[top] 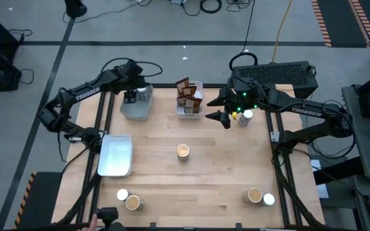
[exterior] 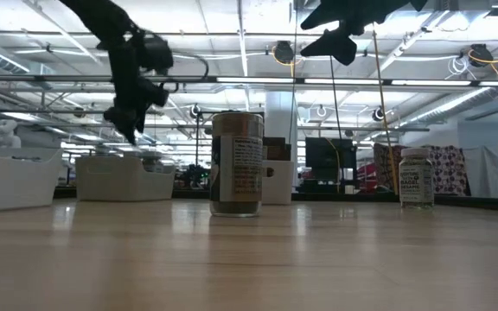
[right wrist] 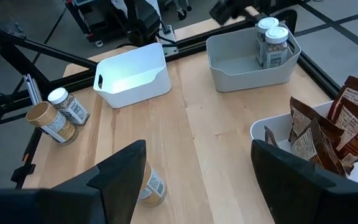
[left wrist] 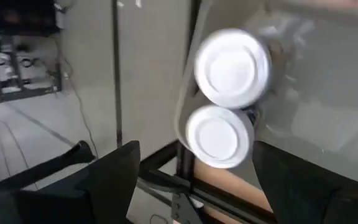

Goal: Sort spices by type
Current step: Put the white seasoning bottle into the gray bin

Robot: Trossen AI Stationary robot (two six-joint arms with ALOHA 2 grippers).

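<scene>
Spice jars and packets are spread over the wooden table [top: 217, 167]. Two white-topped jars [left wrist: 225, 99] stand in the grey tray [top: 133, 109] at upper left of the high view, under the left gripper [top: 131, 97], whose claw is wide and holds nothing. Brown packets [top: 188, 95] fill the white tray [top: 189, 114] at top centre. The right gripper [top: 218, 116] hovers just right of it, claw wide, empty. One tan-topped jar [top: 183, 151] stands mid-table; more jars [top: 128, 199] sit along the bottom edge, and an empty white tray [top: 115, 155] lies at left.
</scene>
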